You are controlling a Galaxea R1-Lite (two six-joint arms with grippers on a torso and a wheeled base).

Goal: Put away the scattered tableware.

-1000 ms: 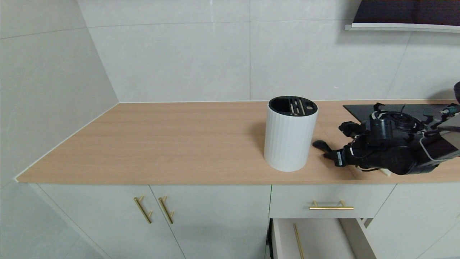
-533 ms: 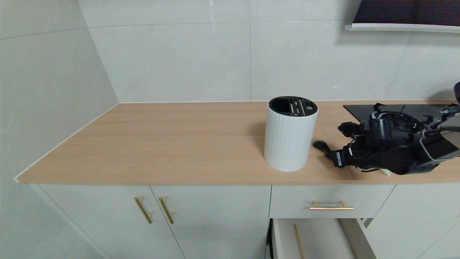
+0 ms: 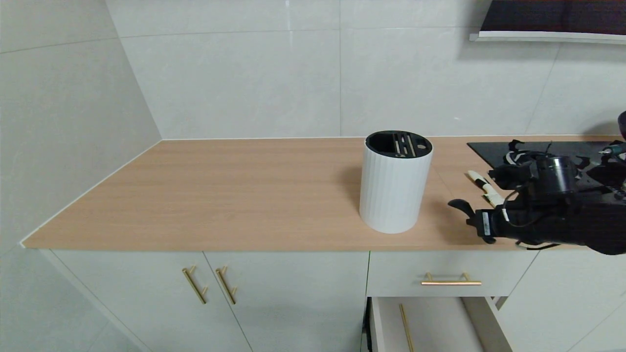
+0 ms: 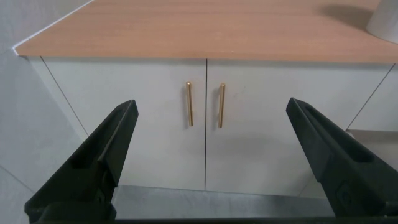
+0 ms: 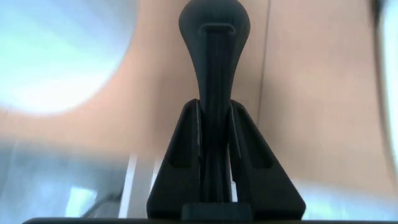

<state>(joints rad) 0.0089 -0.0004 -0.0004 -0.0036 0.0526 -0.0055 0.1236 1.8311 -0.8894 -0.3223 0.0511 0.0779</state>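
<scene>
Right pincer (image 5: 214, 134) closed on a black utensil handle (image 3: 457, 205), held just right of the white slotted holder (image 3: 396, 182) on the tabletop (image 3: 244, 190), left pincer (image 4: 211, 109) open and idle; judged best: raise above the rim, turn working end down, align with a slot, lower slowly.

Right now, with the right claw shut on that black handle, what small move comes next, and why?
Probably raise the right claw above the rim of the white holder. It is shut on the black handle but sits beside the holder, below its slotted top.
</scene>
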